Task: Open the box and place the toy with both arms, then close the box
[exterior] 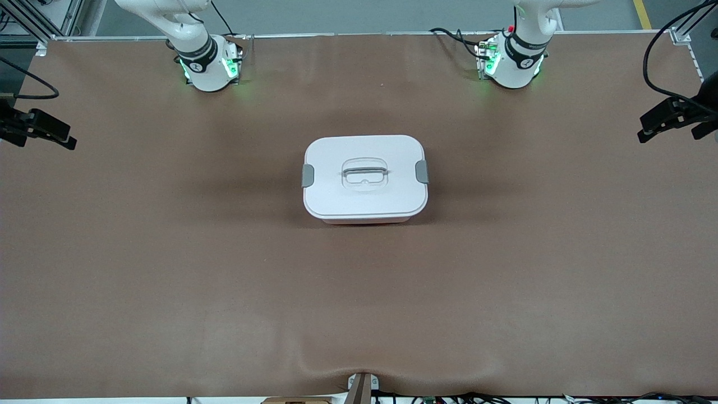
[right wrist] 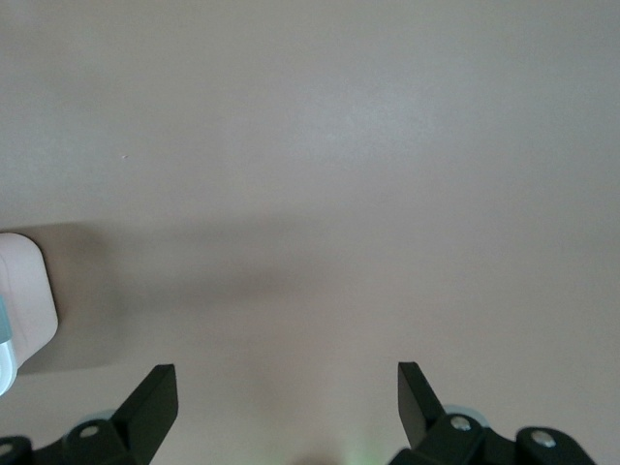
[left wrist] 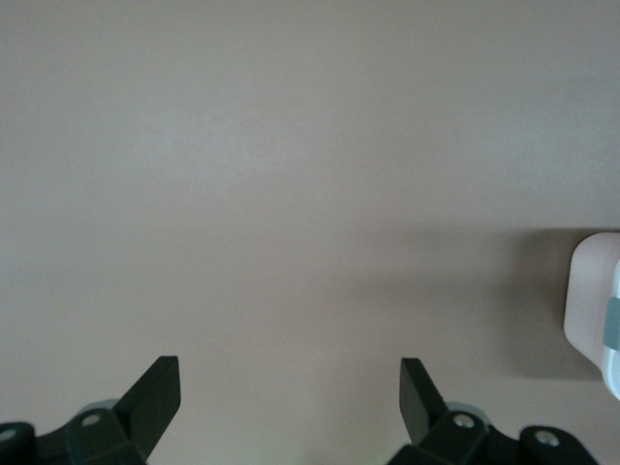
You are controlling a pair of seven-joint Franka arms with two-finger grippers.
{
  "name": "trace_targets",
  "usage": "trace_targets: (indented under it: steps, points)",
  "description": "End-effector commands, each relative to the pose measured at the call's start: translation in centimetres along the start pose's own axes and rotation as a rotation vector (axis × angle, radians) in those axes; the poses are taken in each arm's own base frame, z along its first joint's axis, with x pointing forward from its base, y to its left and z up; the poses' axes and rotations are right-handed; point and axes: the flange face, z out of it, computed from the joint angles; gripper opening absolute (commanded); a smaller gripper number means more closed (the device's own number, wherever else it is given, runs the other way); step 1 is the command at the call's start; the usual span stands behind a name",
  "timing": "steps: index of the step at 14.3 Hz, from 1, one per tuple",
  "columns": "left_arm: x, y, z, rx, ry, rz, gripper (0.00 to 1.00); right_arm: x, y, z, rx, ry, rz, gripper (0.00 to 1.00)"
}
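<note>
- The box [exterior: 365, 178] sits in the middle of the brown bench [exterior: 168, 269], well away from every edge, with its white lid [exterior: 364, 193] on.
- Its long axis runs from the right arm's end of the bench to the left arm's end, and one grey clip faces each end: the clip toward the right arm [exterior: 307, 175] and the clip toward the left arm [exterior: 422, 171].
- That is the relation the coming move seems to turn on: each arm has its own clip on its own side, and neither arm looks clearly nearer.
- The left gripper [left wrist: 291, 392] hangs over bare bench with fingers spread wide, holding nothing; a corner of the box shows at the edge of its wrist view.
- The right gripper [right wrist: 288, 392] hangs likewise, spread and empty.
- Counted: one box, two clips, one recessed handle [exterior: 365, 171], two arms (the toy I cannot see anywhere on the bench).
</note>
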Motion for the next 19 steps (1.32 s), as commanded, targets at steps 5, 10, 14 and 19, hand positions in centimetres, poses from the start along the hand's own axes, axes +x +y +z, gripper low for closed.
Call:
trace_targets:
  steps: [5,10,14,19]
  points:
    - [0.22,0.21,-0.18,0.002,0.002,0.052,1.00,0.03,-0.19,-0.33,0.002,0.004,0.007,1.00]
    - [0.28,0.34,-0.49,-0.035,0.017,0.087,1.00,0.03,-0.19,-0.33,0.002,0.004,0.007,1.00]
    - [0.28,0.39,-0.63,-0.024,0.019,0.028,1.00,0.03,-0.19,-0.33,0.002,0.004,0.007,1.00]
    - [0.26,0.52,-0.62,-0.037,0.017,-0.034,1.00,0.03,-0.19,-0.33,0.002,0.004,0.007,1.00]
